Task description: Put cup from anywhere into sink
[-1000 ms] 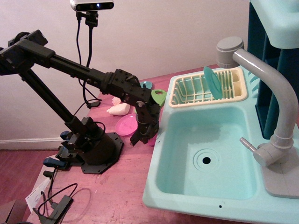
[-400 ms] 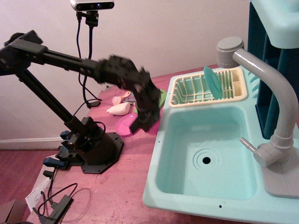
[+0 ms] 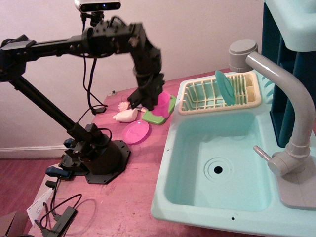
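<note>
Gripper is clamped on the magenta cup, held in the air in the upper middle of the frame, above the green board and just left of the sink rim. Right of it the turquoise basin lies open down to its drain, bounded at the back by the cream dish rack and at the right by the grey faucet. A second ago the cup hung low beside the pink plate; it has since risen
</note>
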Controlling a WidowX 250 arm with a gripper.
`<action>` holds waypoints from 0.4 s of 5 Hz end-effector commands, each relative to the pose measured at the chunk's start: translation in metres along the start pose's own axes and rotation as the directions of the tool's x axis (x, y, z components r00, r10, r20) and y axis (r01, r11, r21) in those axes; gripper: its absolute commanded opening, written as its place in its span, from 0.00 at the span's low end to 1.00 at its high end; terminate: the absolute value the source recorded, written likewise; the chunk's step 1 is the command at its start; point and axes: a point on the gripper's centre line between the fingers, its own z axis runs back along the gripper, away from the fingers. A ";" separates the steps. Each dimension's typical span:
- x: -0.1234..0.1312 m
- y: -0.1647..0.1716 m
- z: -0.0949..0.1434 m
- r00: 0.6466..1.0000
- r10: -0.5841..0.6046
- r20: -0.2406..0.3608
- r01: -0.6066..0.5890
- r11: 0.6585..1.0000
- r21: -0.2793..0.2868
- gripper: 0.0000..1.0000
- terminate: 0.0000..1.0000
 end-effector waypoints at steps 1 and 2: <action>0.030 0.026 0.054 0.995 -0.051 0.084 0.040 0.991 0.125 0.00 0.00; 0.080 0.033 0.079 0.981 -0.169 0.097 0.148 0.969 0.198 0.00 0.00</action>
